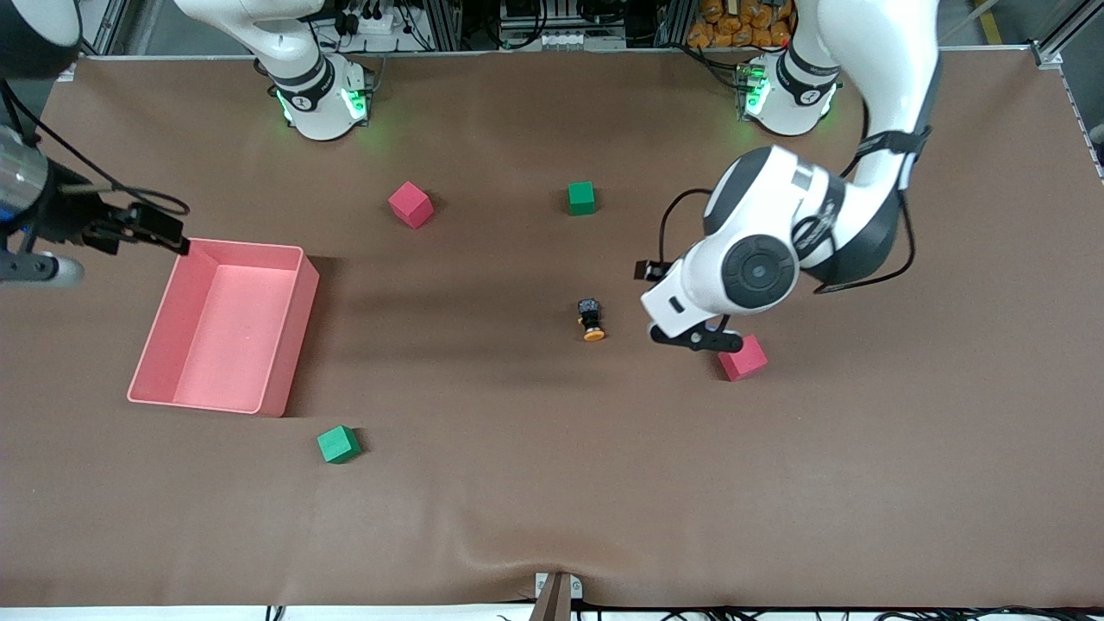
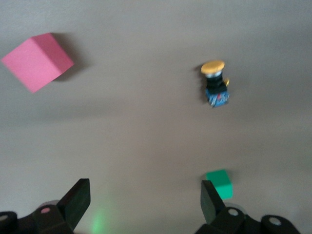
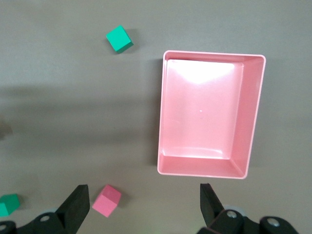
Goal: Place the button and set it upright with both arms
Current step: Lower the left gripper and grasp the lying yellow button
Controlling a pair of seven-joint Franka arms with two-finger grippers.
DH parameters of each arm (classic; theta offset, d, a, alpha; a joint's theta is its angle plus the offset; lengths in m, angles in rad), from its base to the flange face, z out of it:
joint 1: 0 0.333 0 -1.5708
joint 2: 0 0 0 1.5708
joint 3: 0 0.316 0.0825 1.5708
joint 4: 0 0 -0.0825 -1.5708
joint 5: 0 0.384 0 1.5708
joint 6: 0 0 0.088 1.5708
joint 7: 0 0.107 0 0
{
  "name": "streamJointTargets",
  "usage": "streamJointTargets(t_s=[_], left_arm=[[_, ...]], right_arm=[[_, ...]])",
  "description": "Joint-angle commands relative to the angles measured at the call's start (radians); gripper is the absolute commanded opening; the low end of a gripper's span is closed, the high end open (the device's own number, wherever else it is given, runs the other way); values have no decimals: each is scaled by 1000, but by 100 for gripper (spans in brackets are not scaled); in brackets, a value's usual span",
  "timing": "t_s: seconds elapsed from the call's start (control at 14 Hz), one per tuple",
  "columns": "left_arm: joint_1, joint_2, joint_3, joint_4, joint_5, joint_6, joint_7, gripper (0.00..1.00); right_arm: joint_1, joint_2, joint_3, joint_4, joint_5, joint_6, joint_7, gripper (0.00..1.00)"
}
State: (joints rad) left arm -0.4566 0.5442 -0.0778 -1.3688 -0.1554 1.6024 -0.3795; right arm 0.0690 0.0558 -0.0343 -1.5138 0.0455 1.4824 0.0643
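The button lies on its side near the middle of the brown table, orange cap toward the front camera, black body away from it. In the left wrist view the button shows well clear of the fingers. My left gripper hangs open and empty over the table between the button and a red cube; its fingers stand wide apart around bare table. My right gripper is open and empty, high over the table by the pink bin.
The pink bin stands at the right arm's end of the table. A red cube and a green cube lie nearer the robots' bases. Another green cube lies nearer the front camera than the bin.
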Motion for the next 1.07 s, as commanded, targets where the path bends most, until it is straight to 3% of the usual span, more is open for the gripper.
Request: streamJointTargets(t_s=[0.0, 0.29, 0.43, 1.0], left_arm=[[-39, 83, 4, 59, -18, 54, -90, 100], [-69, 135, 4, 65, -90, 128, -157, 98], [-86, 164, 4, 65, -110, 163, -167, 94], [-94, 290, -11, 111, -154, 244, -148, 87]], right_arm=[[-69, -24, 30, 12, -19, -27, -99, 100], [-133, -27, 54, 33, -18, -62, -127, 100], [-133, -25, 54, 89, -21, -118, -123, 100], [-126, -27, 54, 92, -19, -125, -164, 100]])
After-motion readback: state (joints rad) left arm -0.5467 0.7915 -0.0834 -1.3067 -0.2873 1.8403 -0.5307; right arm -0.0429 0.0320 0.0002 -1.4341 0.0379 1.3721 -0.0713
